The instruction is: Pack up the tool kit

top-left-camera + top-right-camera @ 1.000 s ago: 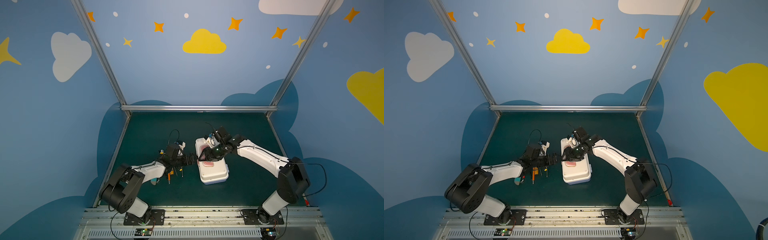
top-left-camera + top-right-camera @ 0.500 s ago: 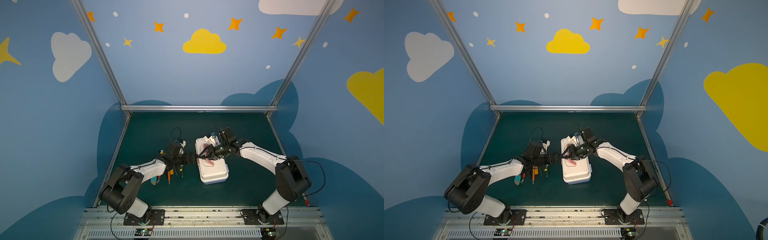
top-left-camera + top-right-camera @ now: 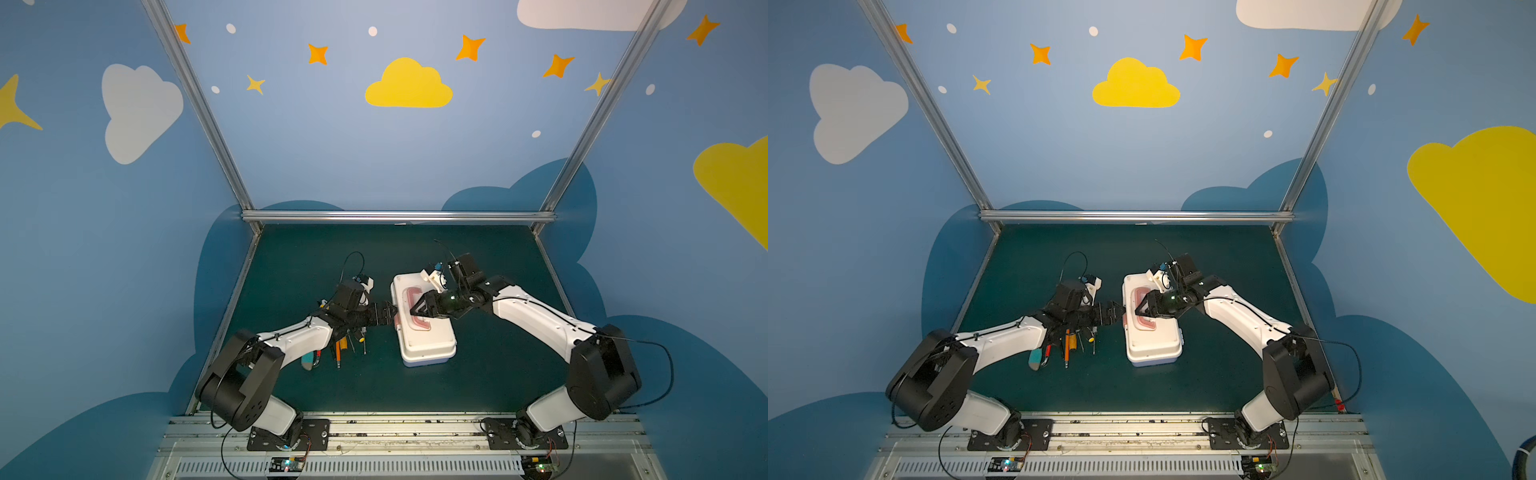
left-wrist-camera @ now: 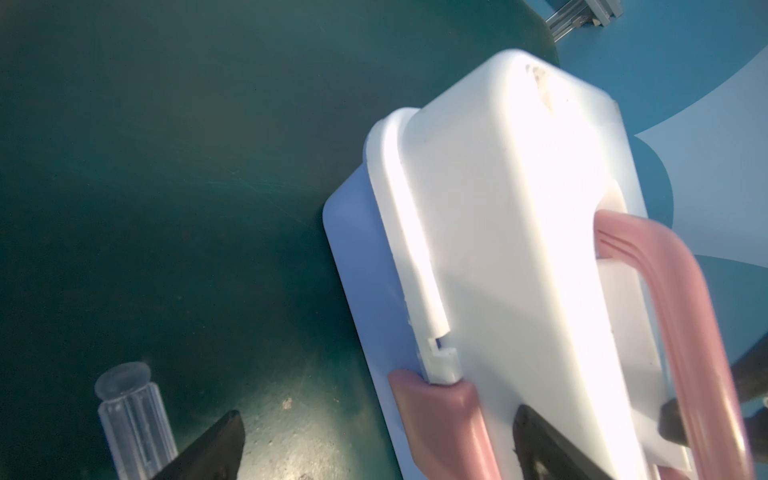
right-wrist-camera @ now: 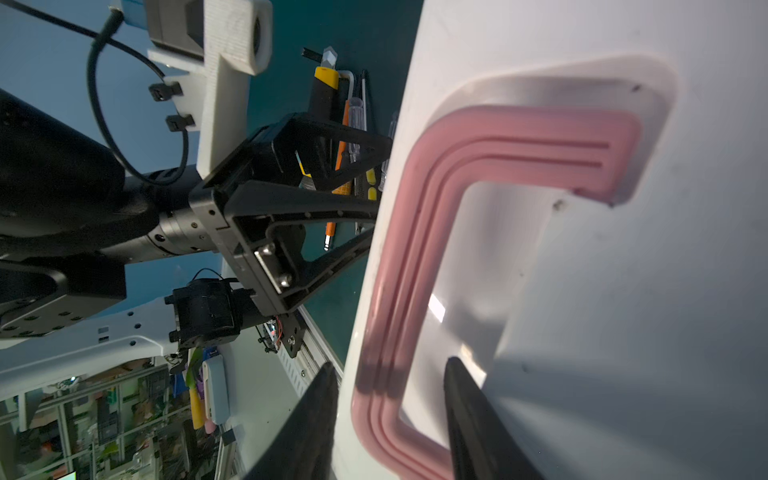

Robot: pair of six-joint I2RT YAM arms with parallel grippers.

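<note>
Atop the case point(image 3: 428, 343), right gripper point(image 3: 412, 311) straddles the handle point(image 5: 419, 249).

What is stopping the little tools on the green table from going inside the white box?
The white rounded plastic case is shut: its lid covers the inside, so the small hand tools lying beside it on the green mat cannot go in. The left end effector stands open at the pink latch.
</note>
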